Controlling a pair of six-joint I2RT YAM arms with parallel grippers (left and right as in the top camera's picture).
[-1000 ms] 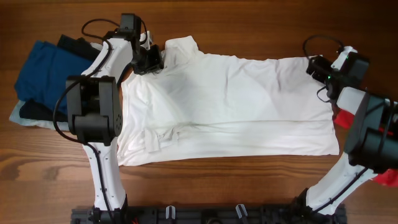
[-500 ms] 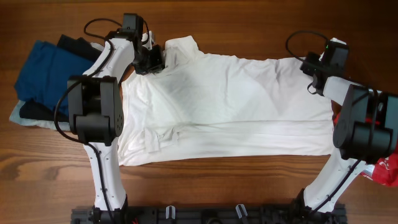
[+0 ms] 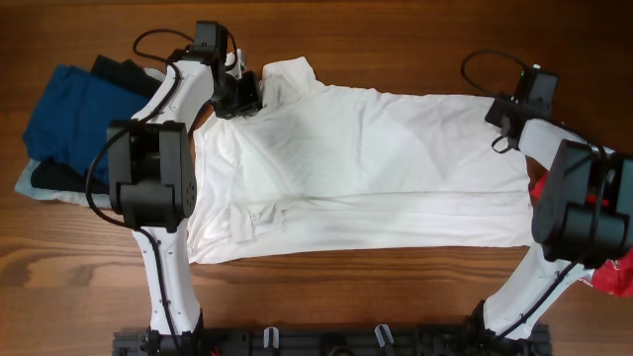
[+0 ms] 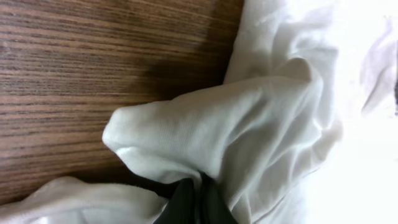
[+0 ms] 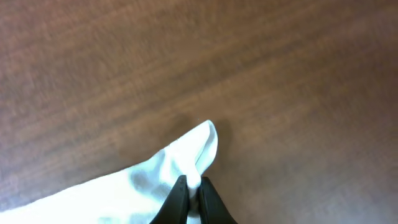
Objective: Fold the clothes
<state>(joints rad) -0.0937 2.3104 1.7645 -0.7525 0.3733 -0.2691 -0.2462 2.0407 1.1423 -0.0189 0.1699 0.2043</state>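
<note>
A large white T-shirt (image 3: 366, 168) lies spread flat across the table, print not showing. My left gripper (image 3: 240, 96) is at its far left shoulder, beside the collar, shut on a bunched fold of the white fabric (image 4: 249, 124). At the shirt's far right corner my right gripper (image 3: 501, 114) is shut on a pinched tip of the white cloth (image 5: 199, 149). Blue and black clothes (image 3: 69, 119) lie stacked at the left, and a red garment (image 3: 618, 267) shows behind the right arm.
The left arm (image 3: 148, 178) stands over the shirt's left side and hides part of it. The right arm (image 3: 579, 208) covers the shirt's right edge. Bare wooden table (image 3: 396, 40) runs along the far side and the near side.
My right gripper has stayed at the shirt's far right corner and closed on the cloth. The left gripper has stayed shut on the shoulder.
</note>
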